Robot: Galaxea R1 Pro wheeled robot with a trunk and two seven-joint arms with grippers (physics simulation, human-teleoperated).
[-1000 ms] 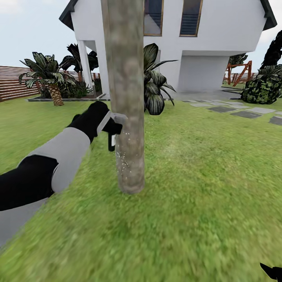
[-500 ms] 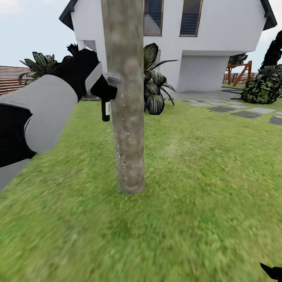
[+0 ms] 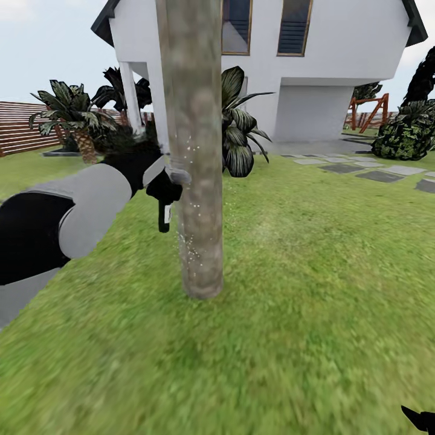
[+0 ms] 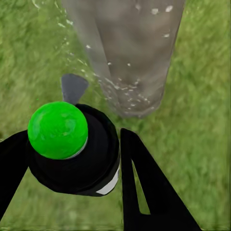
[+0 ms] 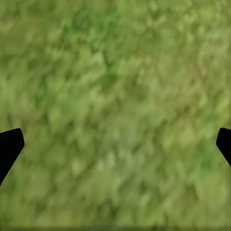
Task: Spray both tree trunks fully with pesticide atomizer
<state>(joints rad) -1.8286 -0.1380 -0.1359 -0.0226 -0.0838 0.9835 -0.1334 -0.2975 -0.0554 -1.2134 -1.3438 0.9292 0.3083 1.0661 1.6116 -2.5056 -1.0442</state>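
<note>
One tree trunk (image 3: 193, 139), mottled grey-brown, rises from the lawn just ahead in the head view; its crown is out of frame. White spray specks dot its lower left side. My left gripper (image 3: 162, 188) is shut on the pesticide atomizer (image 3: 164, 214), whose grey nozzle (image 3: 179, 176) almost touches the trunk's left side. In the left wrist view the atomizer (image 4: 91, 161) is a black bottle with a green cap (image 4: 57, 130), held between my black fingers (image 4: 144, 187), with the speckled trunk (image 4: 130, 53) right beyond it. My right gripper (image 5: 115, 144) hangs open over grass, low at the right (image 3: 420, 418).
A white house (image 3: 314, 72) stands behind the trunk, with a broad-leaved plant (image 3: 238, 130) beside it. A short palm (image 3: 75, 118) and a slatted fence (image 3: 18, 127) lie far left. Stepping stones (image 3: 374, 172) and a dark bush (image 3: 408, 136) are at the right. Lawn surrounds the tree.
My left arm lifted the atomizer up along the trunk, then lowered it again to about mid height. Fresh specks show higher on the trunk. The camera and right gripper stayed still.
</note>
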